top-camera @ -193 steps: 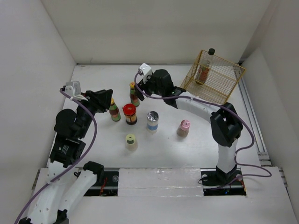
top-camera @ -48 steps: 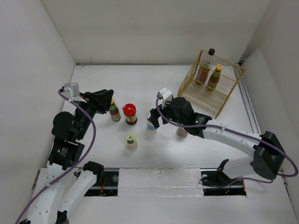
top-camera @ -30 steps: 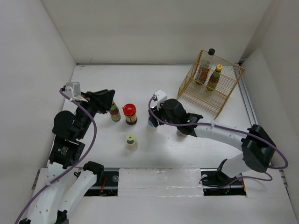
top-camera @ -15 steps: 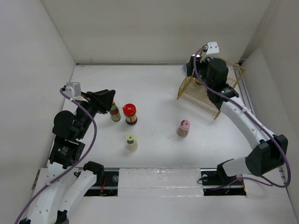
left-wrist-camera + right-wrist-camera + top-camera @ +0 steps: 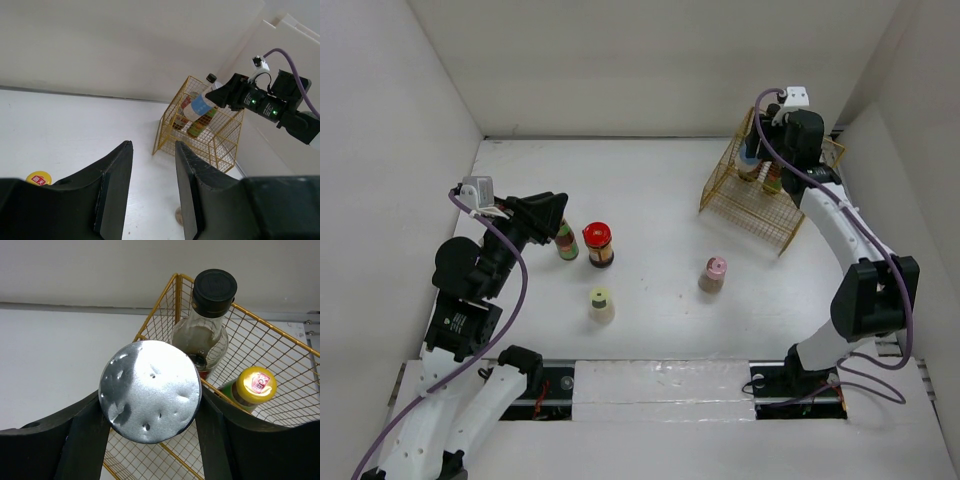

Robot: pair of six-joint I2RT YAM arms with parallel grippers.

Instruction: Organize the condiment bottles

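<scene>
Top external view, biggest stuff first: white table point(image 5: 660, 180) with the right arm stretched way out to about 1 o'clock, where the gold wire basket point(image 5: 745, 210) sits. The right gripper point(image 5: 763, 150) is clamped on the silver-capped bottle point(image 5: 150, 390), holding it tilted at the basket's open top. Can't tell if it's touching anything in there.

Inside the basket there's the black-capped bottle point(image 5: 215, 287) and, just beside it, the shorter one with the yellow-red cap point(image 5: 256, 384), both upright.

The left gripper point(image 5: 153, 165) hangs over the 9 o'clock side with its fingers parted and nothing between them.

Out on the table, the green-red striped bottle point(image 5: 566, 240) and the red-capped jar point(image 5: 599, 244) stand side by side at 9 o'clock. The yellow-green capped one point(image 5: 601, 303) is at about 7 o'clock, and the pink-capped one point(image 5: 713, 274) at roughly 4 o'clock near the middle. All four are upright and well apart from the basket.
</scene>
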